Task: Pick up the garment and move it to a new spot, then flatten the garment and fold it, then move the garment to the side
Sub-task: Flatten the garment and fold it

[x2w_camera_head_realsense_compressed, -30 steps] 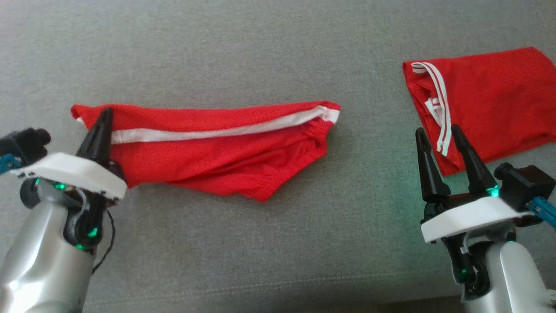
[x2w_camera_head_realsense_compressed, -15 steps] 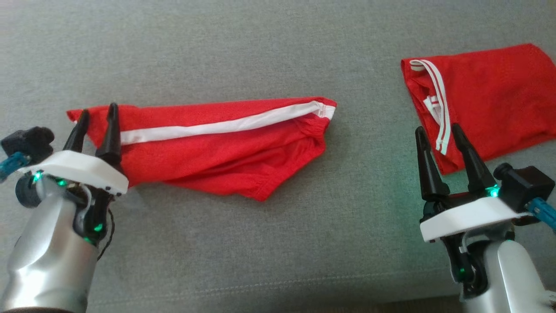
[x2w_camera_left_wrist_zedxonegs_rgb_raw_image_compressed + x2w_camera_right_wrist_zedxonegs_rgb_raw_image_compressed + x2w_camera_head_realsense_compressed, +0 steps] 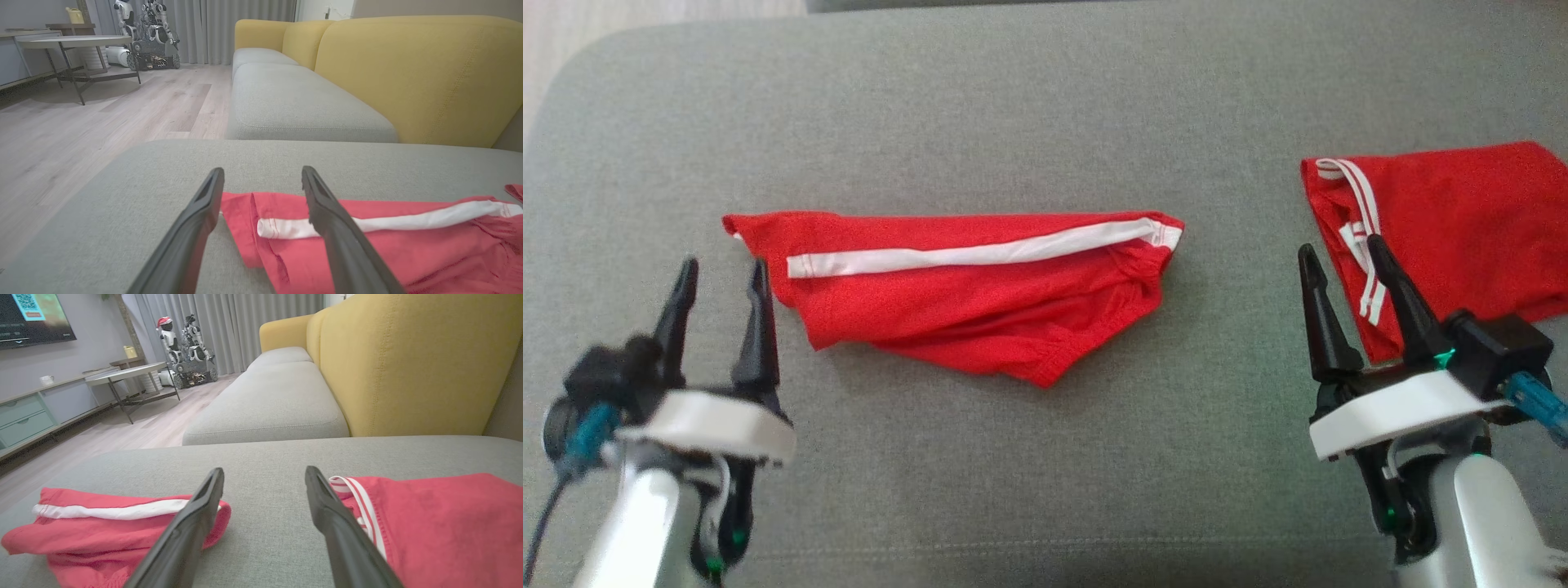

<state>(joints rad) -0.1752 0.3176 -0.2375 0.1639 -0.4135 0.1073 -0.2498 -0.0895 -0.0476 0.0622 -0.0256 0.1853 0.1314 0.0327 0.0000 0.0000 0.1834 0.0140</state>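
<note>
Red shorts (image 3: pixel 964 302) lie in the middle of the grey seat cushion (image 3: pixel 1045 98), which is the largest thing in the head view and carries everything else. The long axis of the shorts goes from left to right across this view, slightly rising to the right. A white stripe (image 3: pixel 980 255) follows the upper edge, and the gathered elastic end (image 3: pixel 1143 265) points to the robot's right. The lower layers are bunched, so it is hard to tell how they are folded. A second red garment (image 3: pixel 1462 237) with thin white stripes lies well apart on the right. It is cut off by the edge of the head view, and a finger of the right gripper (image 3: pixel 1340 243) covers part of its near corner. This gripper is spread wide and holds nothing. The left gripper (image 3: pixel 725 263) is also spread wide and empty, just beside the left end of the shorts. In the left wrist view its right finger hides a part of the stripe.
</note>
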